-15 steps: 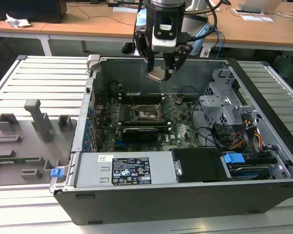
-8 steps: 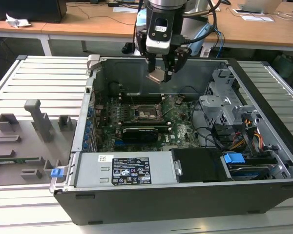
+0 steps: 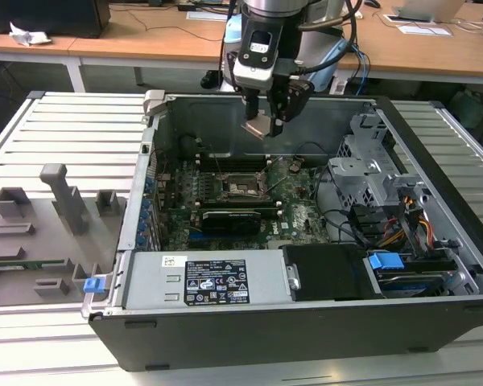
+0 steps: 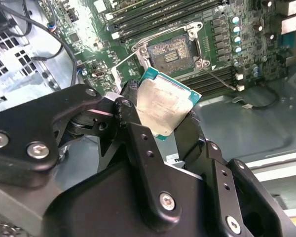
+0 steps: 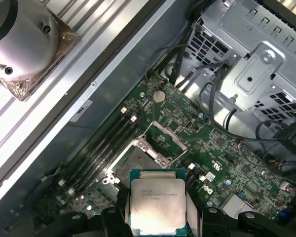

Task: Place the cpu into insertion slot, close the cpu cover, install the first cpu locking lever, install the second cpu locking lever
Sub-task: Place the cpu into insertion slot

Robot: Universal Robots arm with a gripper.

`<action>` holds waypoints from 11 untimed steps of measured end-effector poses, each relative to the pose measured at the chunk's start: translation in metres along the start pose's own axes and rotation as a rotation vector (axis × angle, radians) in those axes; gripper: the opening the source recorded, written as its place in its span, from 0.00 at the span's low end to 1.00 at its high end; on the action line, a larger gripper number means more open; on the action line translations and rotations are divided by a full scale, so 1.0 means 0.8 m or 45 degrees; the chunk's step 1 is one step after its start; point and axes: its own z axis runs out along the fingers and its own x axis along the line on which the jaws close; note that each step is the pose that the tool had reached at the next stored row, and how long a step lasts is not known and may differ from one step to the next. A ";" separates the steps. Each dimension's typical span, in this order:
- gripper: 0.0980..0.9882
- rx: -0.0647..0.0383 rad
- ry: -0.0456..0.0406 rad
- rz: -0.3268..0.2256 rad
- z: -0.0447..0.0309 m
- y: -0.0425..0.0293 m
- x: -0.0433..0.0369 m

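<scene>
My gripper [image 3: 262, 122] hangs above the open computer case, shut on the cpu [image 3: 258, 127], which it holds tilted. In both wrist views the cpu [image 4: 165, 106] [image 5: 158, 205] sits between the two black fingers [image 4: 130, 96], its dull metal top facing the cameras. The insertion slot [image 3: 243, 189] [image 4: 170, 49] [image 5: 138, 163] lies bare on the green board, some way below the chip. Beside the socket, the cpu cover [image 5: 170, 134] stands swung open. Thin wire levers [image 4: 123, 58] stick out beside the socket.
Long black memory slots [image 4: 153, 17] run along one side of the socket. A grey drive cage [image 3: 370, 173] and cable bundles [image 3: 402, 225] fill the exterior view's right of the case. The grey power supply [image 3: 213, 281] sits at the front. A grey fixture tray [image 3: 40, 233] lies on the exterior view's left.
</scene>
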 end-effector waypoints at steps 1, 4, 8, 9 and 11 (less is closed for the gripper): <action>0.50 0.000 -0.001 0.011 0.0000 0.0000 0.000; 0.50 -0.001 -0.004 0.046 0.0004 -0.0001 0.000; 0.50 -0.002 -0.010 0.107 0.0007 -0.0001 0.000; 0.50 -0.003 -0.011 0.119 0.0008 -0.0001 0.000; 0.50 -0.003 -0.013 0.142 0.0009 -0.0001 0.000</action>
